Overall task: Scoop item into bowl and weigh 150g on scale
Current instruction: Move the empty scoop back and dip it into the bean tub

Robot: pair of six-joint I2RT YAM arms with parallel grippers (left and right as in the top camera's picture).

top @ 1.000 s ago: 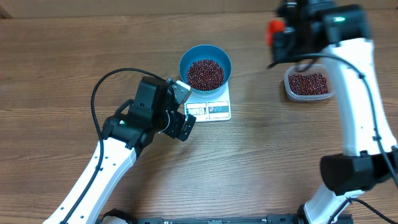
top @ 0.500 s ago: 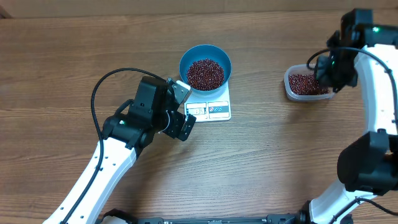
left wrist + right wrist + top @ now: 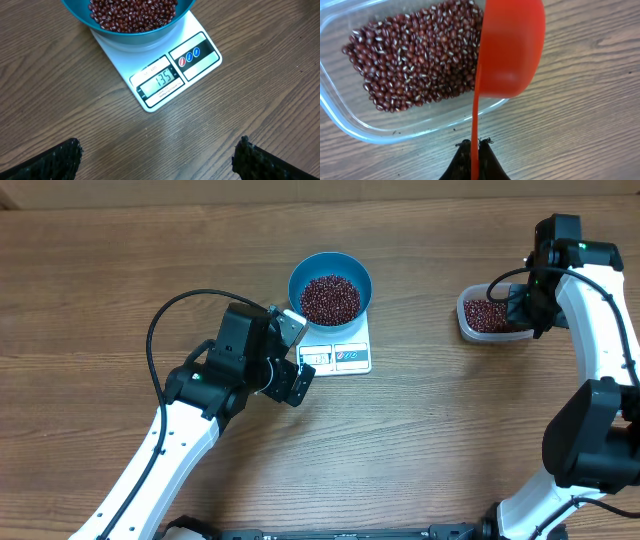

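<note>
The blue bowl [image 3: 330, 288] holds a heap of red-brown beans [image 3: 330, 298] and stands on the white scale [image 3: 345, 358]. In the left wrist view the scale [image 3: 200, 62] shows 135 under the bowl [image 3: 135, 39]. My left gripper [image 3: 296, 356] hovers open just left of the scale, and its fingers [image 3: 55, 160] have only bare wood between them. My right gripper [image 3: 475, 147] is shut on the thin handle of a red scoop [image 3: 510, 50]. The scoop's cup is turned on its side over the right end of the clear tub [image 3: 350, 125] of beans [image 3: 415, 60].
The clear tub [image 3: 480, 330] sits at the right of the wooden table [image 3: 450, 440], with my right arm [image 3: 590, 290] over its right end. My left arm's black cable [image 3: 165, 315] loops up to the left of the scale.
My right arm has swung to the right, away from the bowl, and come down over the clear tub with the scoop. The left arm, bowl and scale have not moved.
</note>
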